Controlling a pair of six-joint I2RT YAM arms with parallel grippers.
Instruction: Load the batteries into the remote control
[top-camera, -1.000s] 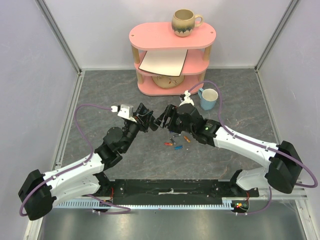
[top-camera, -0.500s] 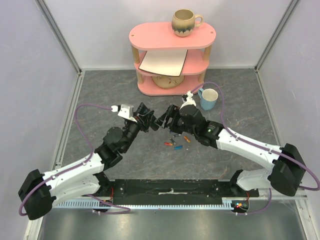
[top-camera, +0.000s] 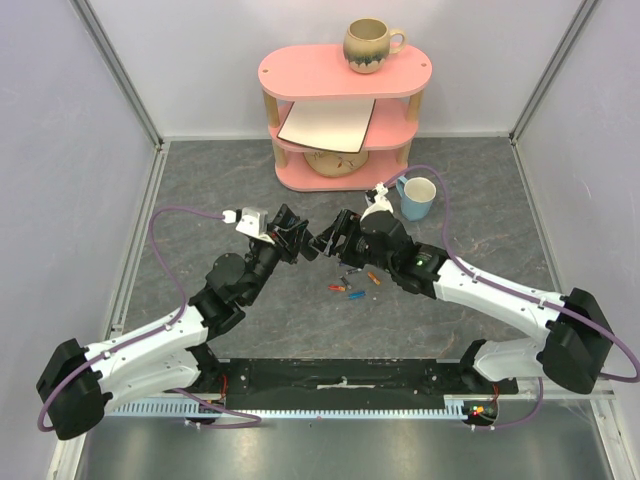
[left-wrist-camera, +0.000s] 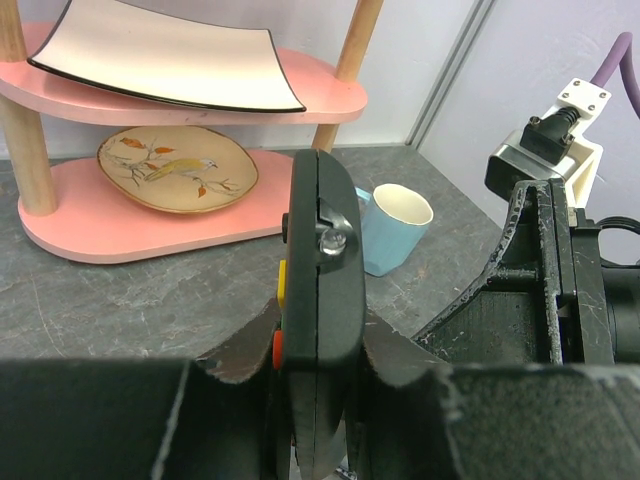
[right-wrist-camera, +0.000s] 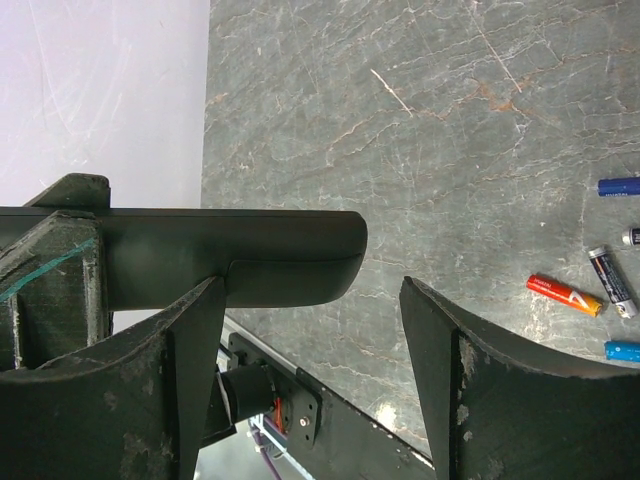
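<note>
The left hand (left-wrist-camera: 315, 350) is narrowed onto the remote (left-wrist-camera: 325, 280), gripping it by its lower part with a jaw on each flat face, so that it stands on edge with its free end pointing away from the wrist. The right hand (right-wrist-camera: 312, 292) faces it with jaws spread wide and holds nothing. The remote's free end reaches into that gap, close against one jaw, but whether it touches I cannot tell. In the overhead view the two hands meet tip to tip above the middle of the grey worktop (top-camera: 220, 180).

The batteries (top-camera: 350, 286) lie loose on the worktop at about 5 o'clock from that meeting point – blue, red-orange and dark ones, scattered near each other and well apart from the remote.

A blue cup (top-camera: 418, 197) stands at 2 o'clock. At 12 o'clock is a pink shelf (top-camera: 345, 70) with a mug (top-camera: 370, 45) on top, a plate (top-camera: 328, 125) on the middle level and a patterned dish (left-wrist-camera: 175, 168) on the lowest.
</note>
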